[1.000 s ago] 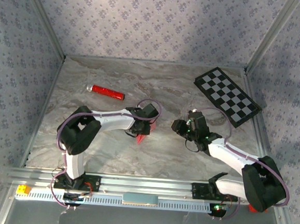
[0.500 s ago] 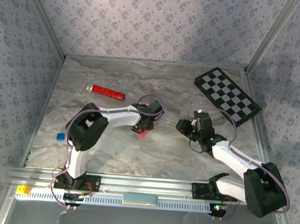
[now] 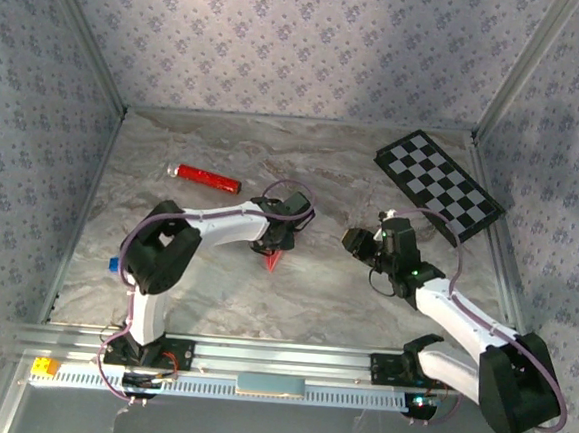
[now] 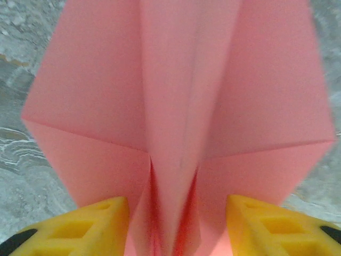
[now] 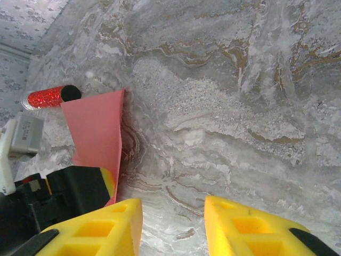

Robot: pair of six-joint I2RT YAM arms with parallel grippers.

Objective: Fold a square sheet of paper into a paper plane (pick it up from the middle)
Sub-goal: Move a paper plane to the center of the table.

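The paper plane [image 4: 181, 106] lies between the two yellow fingers [image 4: 90, 224] of the left gripper [image 4: 177, 208], with its nose end nearest to them. The fingers stand apart, one on each side of the raised centre crease, and pink paper fills the gap from finger to finger; it cannot be told whether they press on it. This hold probably lets the wings spread evenly to both sides.

The long axis of the plane runs straight out from between these fingers, along the crease. The body becomes wider beyond the fingertips, and in the top view the sharp point [image 3: 273, 265] is directed away from the left gripper, toward the arm bases, low over the table [image 3: 213, 291].

The right gripper [image 5: 173, 224] is open with nothing between its fingers, only bare marble. The plane is to the left of its fingers, near but apart. It is probably waiting there to leave room.
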